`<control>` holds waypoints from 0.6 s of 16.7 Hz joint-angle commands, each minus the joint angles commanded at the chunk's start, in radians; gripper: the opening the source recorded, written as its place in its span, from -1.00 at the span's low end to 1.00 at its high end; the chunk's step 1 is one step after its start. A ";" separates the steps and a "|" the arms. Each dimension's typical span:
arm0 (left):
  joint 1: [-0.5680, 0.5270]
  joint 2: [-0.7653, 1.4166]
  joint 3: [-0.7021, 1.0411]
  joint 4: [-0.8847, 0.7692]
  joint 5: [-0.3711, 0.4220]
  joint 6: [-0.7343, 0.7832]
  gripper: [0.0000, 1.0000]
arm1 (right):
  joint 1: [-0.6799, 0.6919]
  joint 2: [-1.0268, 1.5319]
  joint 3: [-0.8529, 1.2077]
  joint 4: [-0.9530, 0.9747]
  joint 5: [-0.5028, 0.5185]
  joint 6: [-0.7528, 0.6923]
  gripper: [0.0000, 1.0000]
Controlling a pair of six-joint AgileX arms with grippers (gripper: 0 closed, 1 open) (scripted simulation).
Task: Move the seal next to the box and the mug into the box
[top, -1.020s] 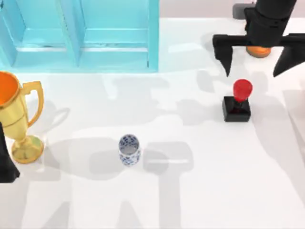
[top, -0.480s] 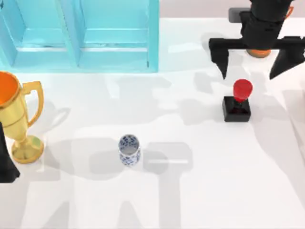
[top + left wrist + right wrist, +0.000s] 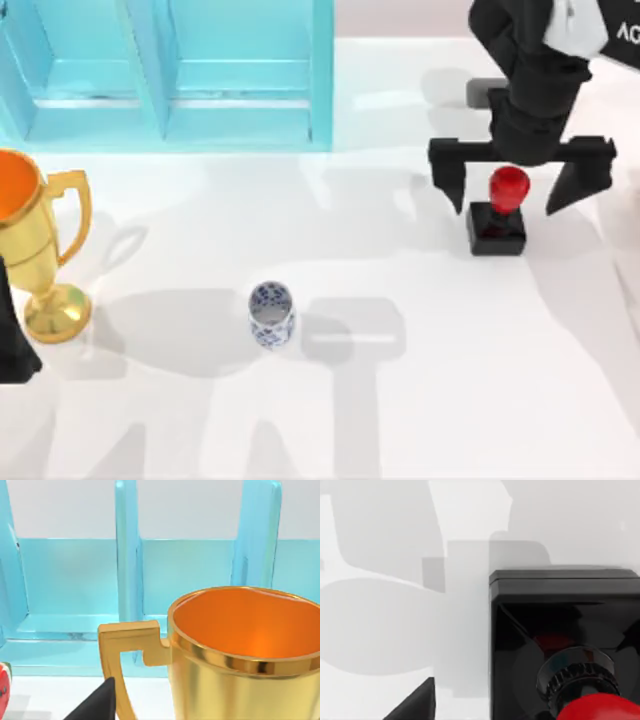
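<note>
**Seal pickup in hand**

Right gripper (image 3: 521,180) hangs over the seal (image 3: 500,213), fingers spread wide astride its red knob, grasping nothing. Seal stands on the surface, right side. Mug (image 3: 271,314) waits mid-surface; box (image 3: 170,75) top left. Left gripper's finger state: cannot tell. Next: descend, clench on knob.

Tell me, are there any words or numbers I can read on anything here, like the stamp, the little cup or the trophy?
"AG", white letters cut off by the picture's edge, on the right arm in the top view; the rest cannot be read.
The seal, mug, trophy and box carry no words or numbers; the mug bears a blue flower pattern.
</note>
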 joint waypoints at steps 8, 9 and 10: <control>0.000 0.000 0.000 0.000 0.000 0.000 1.00 | 0.000 0.001 -0.008 0.009 0.000 0.000 0.40; 0.000 0.000 0.000 0.000 0.000 0.000 1.00 | 0.000 0.001 -0.008 0.009 0.000 0.000 0.25; 0.000 0.000 0.000 0.000 0.000 0.000 1.00 | 0.000 0.001 -0.008 0.009 0.000 0.000 0.10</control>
